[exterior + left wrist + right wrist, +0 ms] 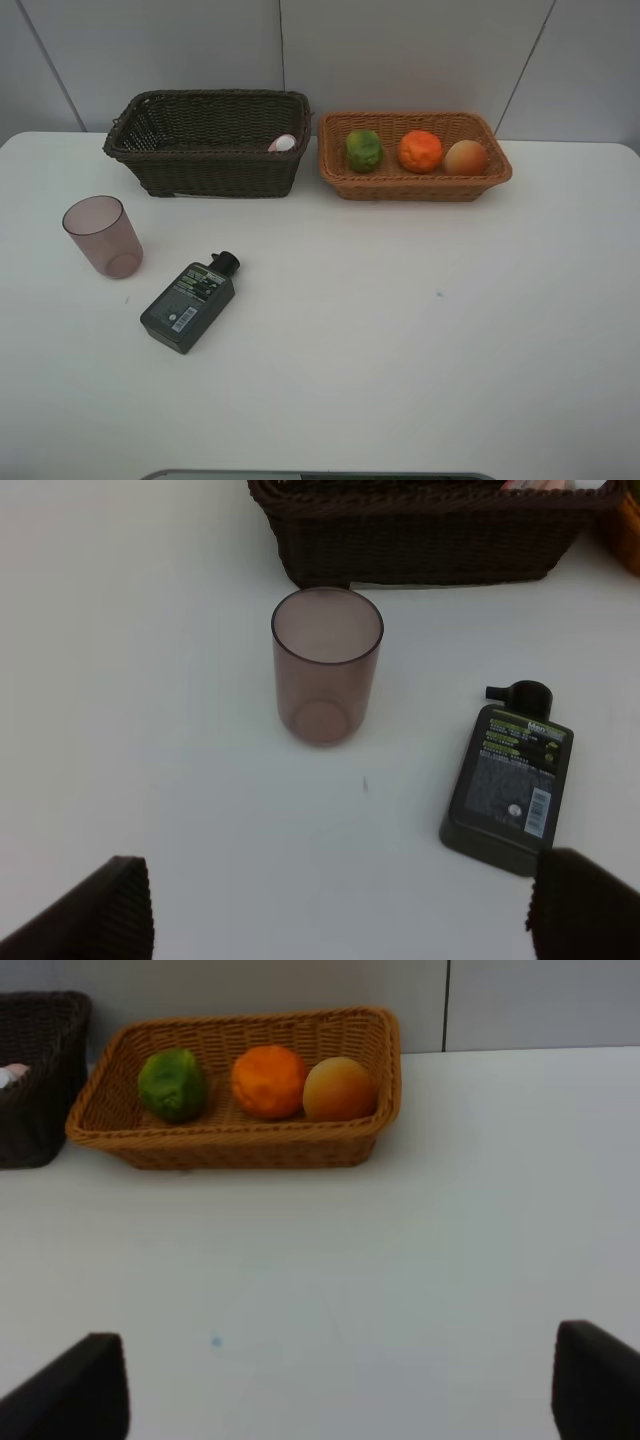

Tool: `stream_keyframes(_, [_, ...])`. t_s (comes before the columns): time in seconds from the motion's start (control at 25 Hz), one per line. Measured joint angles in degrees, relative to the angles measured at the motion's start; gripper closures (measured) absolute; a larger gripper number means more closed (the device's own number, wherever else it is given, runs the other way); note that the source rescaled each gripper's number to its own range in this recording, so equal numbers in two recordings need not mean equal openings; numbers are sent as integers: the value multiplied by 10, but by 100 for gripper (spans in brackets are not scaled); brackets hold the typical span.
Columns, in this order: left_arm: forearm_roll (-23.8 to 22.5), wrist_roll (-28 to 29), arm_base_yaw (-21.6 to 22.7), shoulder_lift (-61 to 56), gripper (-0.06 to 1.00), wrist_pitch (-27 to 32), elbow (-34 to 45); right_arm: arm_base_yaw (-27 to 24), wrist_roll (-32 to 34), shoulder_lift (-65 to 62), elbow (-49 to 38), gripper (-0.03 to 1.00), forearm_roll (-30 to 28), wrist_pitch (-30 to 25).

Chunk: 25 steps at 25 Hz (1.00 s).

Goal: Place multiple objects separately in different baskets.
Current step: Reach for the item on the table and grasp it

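The dark brown basket stands at the back left and holds the pink white-capped bottle. The orange-tan basket to its right holds the green fruit, the orange and the peach. The purplish cup stands upright on the table at the left. The dark flat bottle lies to its right. My left gripper is open and empty, short of the cup and the bottle. My right gripper is open and empty, well short of the tan basket.
The white table reaches back to a grey wall behind the baskets. Neither arm shows in the high view. A dark edge runs along the table's front.
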<state>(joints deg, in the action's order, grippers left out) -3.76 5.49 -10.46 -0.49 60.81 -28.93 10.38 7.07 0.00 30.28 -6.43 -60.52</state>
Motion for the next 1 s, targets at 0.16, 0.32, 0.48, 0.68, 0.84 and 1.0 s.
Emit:
stream_keyframes(0.16, [0, 0, 0, 0, -1, 0, 0, -4, 0, -1, -3, 7, 1, -1])
stream_keyframes(0.32, [0, 0, 0, 0, -1, 0, 0, -57, -4, -2, -3, 7, 6, -1])
stream_keyframes(0.48, [0, 0, 0, 0, -1, 0, 0, -119, -16, -3, -3, 7, 22, -1])
stream_keyframes(0.68, [0, -1, 0, 0, -1, 0, 0, -127, -17, -4, -3, 7, 26, -1])
stream_keyframes(0.84, [0, -1, 0, 0, -1, 0, 0, -127, -17, -4, -3, 7, 28, -1])
stream_keyframes(1.0, [0, -1, 0, 0, -1, 0, 0, -127, -17, -4, -3, 7, 28, -1])
